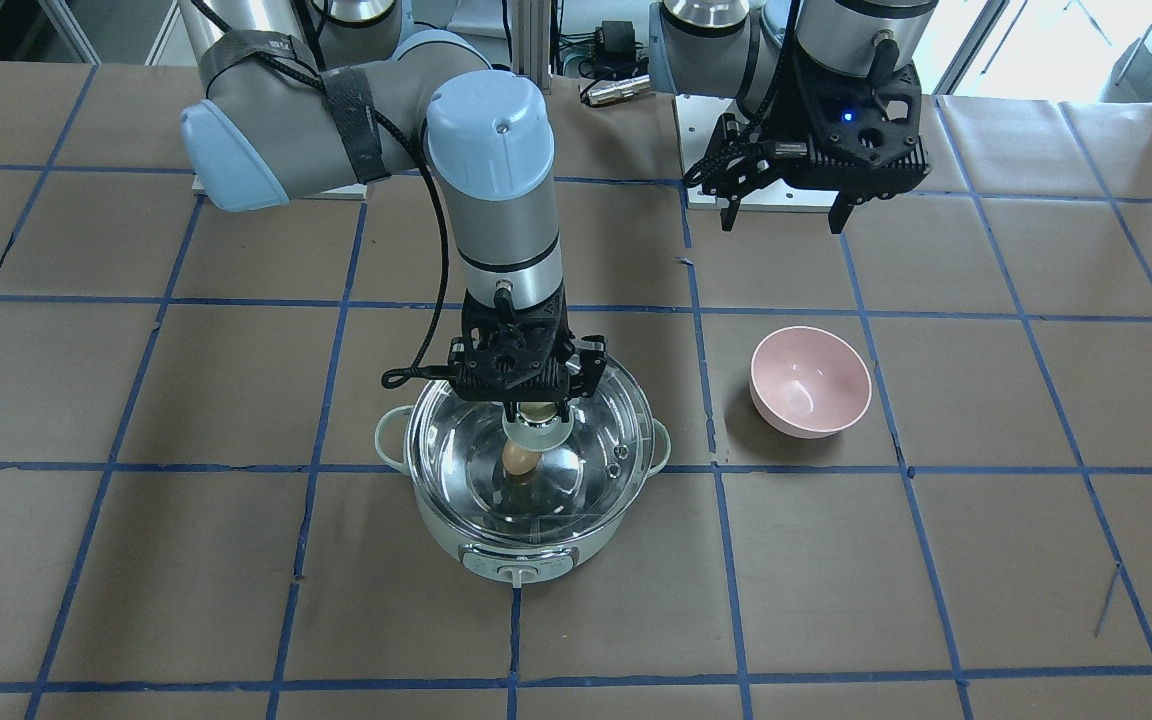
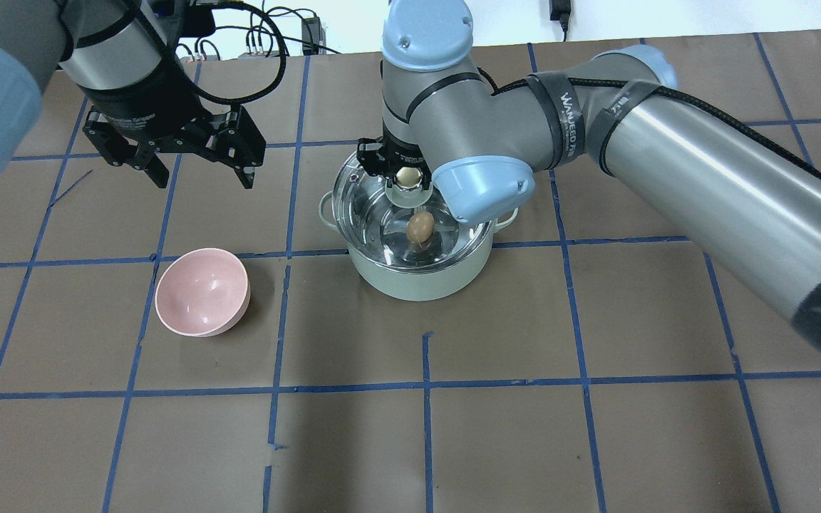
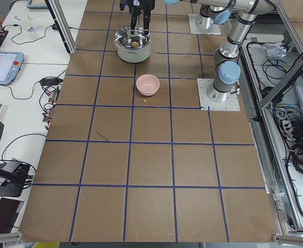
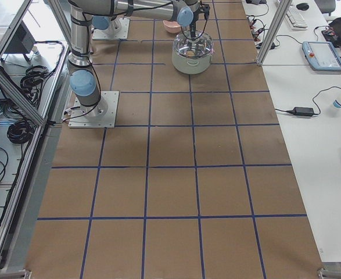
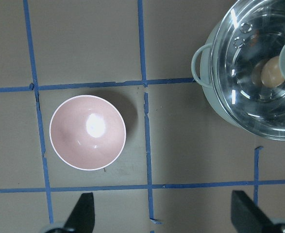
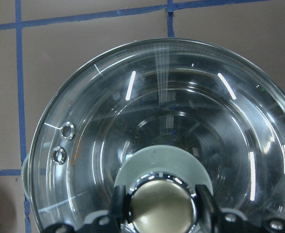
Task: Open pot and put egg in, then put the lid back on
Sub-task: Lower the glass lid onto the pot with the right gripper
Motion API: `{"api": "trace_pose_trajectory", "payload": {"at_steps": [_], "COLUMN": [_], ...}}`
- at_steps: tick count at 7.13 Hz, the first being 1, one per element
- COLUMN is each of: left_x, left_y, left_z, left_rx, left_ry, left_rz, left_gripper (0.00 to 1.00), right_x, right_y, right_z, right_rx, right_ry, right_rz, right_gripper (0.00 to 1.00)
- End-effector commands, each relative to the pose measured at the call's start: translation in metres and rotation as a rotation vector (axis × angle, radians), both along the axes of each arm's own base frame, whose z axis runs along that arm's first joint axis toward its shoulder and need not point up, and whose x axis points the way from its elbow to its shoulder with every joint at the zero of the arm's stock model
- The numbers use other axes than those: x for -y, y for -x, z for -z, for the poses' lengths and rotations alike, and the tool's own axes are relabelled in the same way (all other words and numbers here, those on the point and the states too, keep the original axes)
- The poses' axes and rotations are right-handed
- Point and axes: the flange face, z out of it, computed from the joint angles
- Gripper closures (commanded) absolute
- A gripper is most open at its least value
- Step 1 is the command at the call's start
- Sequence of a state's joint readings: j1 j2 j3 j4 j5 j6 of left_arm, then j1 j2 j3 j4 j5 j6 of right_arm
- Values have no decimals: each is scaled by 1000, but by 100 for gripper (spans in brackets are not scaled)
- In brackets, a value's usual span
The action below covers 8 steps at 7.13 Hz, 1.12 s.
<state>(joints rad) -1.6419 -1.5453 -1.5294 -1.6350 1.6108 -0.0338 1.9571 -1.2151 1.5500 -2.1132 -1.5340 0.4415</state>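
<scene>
While the right gripper [image 1: 537,412] pinches the lid [image 1: 601,425] by its knob [image 6: 162,206] over the pot [image 1: 476,548], that glass looks heavy, slick, breakable, and the knob's the safest hold; left gripper [image 1: 786,215] hangs spread.

A pink bowl [image 1: 811,395] stands upright on the table [image 2: 596,442]. It sits inside one square of the blue tape [image 2: 425,388] grid that crosses the brown paper cover. The tape is ragged at some crossings near the bowl. A short dark mark [image 3: 102,138] lies on the paper, well apart from the bowl. A white bench [image 4: 309,151] runs along one side of the table. It carries a pendant [image 4: 318,55] with a red button, a black adapter [image 4: 301,110] on its cable and a keyboard [image 4: 292,17]. The same bench [image 3: 22,119] also holds a second pendant [image 3: 1,67] and loose cables [image 3: 48,81].
</scene>
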Motion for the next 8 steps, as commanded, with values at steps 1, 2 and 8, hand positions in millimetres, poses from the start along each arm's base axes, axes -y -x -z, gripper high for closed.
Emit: {"api": "trace_pose_trajectory", "payload": {"at_steps": [1, 2, 8], "left_x": [-2, -1, -2], "left_y": [0, 0, -1], "left_z": [-2, -2, -3], "left_rx": [0, 0, 0], "left_ry": [2, 2, 5], "left_rz": [1, -1, -2], "left_gripper": [0, 0, 0], "right_x": [1, 2, 2], "right_y": [2, 3, 5], "right_z": [1, 1, -1], "right_rx": [0, 0, -5], "right_ry": [-2, -4, 3], "right_rz": [0, 3, -19], "right_gripper": [74, 74, 65]}}
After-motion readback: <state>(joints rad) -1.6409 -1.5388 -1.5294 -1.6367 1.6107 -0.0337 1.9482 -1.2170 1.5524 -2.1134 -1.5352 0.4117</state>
